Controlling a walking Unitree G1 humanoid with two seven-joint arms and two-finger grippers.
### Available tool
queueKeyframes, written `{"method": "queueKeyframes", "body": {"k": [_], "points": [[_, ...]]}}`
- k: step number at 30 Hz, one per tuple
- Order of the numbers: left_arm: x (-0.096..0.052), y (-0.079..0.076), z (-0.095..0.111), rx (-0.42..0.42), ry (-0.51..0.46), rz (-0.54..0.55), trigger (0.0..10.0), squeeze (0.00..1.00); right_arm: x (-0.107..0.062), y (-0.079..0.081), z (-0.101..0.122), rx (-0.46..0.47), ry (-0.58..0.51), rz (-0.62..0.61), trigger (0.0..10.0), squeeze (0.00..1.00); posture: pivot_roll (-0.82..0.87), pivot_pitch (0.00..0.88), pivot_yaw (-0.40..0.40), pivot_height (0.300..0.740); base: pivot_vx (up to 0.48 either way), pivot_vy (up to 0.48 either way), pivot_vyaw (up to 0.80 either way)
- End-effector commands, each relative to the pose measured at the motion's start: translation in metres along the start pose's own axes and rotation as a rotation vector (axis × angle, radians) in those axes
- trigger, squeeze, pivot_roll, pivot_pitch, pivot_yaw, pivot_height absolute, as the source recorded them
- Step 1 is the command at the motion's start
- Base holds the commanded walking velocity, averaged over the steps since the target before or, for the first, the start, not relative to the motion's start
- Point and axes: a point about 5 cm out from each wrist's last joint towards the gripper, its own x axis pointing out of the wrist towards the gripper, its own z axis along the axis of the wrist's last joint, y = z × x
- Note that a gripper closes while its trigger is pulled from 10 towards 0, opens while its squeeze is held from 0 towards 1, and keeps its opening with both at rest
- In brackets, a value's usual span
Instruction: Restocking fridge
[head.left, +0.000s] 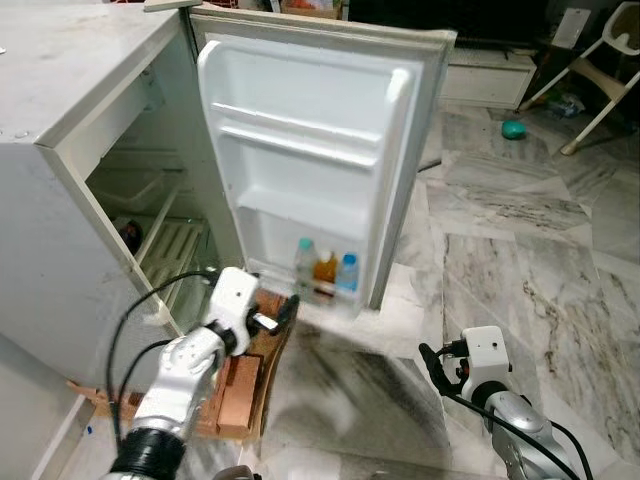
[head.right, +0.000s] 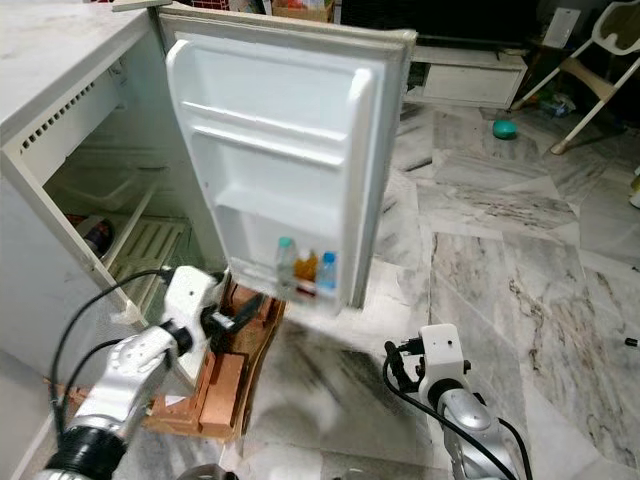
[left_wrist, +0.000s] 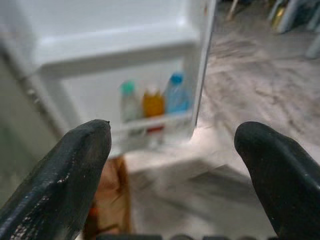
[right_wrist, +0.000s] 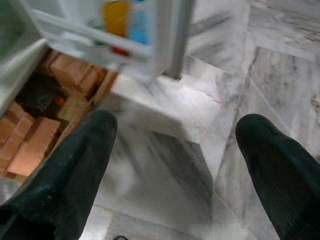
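My left claw (left_wrist: 172, 165) is spread wide and empty, aimed at the bottom door rack (head.left: 325, 292) of the open fridge door (head.left: 310, 150). My right claw (right_wrist: 175, 165) is also parted, holding nothing, low over the marble floor (head.left: 520, 260) just outside the door's free edge.

Three small bottles stand upright in that rack, side by side: a green-capped bottle (head.left: 305, 262) nearest the hinge, an orange drink bottle (head.left: 325, 268) in the middle, a blue-capped bottle (head.left: 348, 272) nearest the free edge. They look touching or nearly so.

Judgement: thin plastic, light, somewhat slick, walls giving under a hard squeeze. Best hold is around the body above the rack rail, fingers closing across the width; tight neighbours leave little room, so the blue-capped one is the easier approach.

Below the door, near the hinge, a stack of bricks (head.left: 240, 385) props the fridge cabinet (head.left: 60, 250). Wire shelf (head.left: 175, 250) inside, beyond the hinge.
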Motion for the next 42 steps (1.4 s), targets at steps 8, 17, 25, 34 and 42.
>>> {"method": "queueKeyframes", "body": {"k": [8, 17, 25, 34, 42], "points": [[-0.025, 0.020, -0.010, -0.031, -0.015, 0.152, 10.0, 0.00, 0.004, 0.009, 0.022, 0.002, -0.110, 0.018, 10.0, 0.00, 0.01, 0.000, -0.022, 0.740, 0.000, -0.426, 0.00], [-0.039, 0.021, -0.011, 0.028, -0.012, 0.175, 10.0, 0.00, 0.005, 0.009, 0.027, -0.016, -0.124, 0.014, 10.0, 0.00, 0.02, 0.000, -0.017, 0.740, 0.033, -0.430, 0.00], [-0.051, 0.031, -0.014, 0.022, 0.007, 0.246, 10.0, 0.00, 0.008, 0.017, 0.036, -0.012, -0.155, 0.024, 10.0, 0.00, 0.02, 0.000, -0.019, 0.740, 0.329, -0.342, -0.22], [-0.041, 0.025, -0.012, 0.013, 0.003, 0.252, 10.0, 0.00, 0.008, 0.019, 0.038, -0.013, -0.164, 0.026, 10.0, 0.00, 0.00, 0.000, -0.021, 0.740, 0.401, -0.257, -0.61], [-0.034, 0.023, -0.010, 0.006, -0.010, 0.283, 10.0, 0.00, 0.011, 0.017, 0.050, 0.002, -0.221, -0.010, 10.0, 0.00, 0.00, 0.000, -0.019, 0.740, 0.445, 0.000, -0.73]]}}
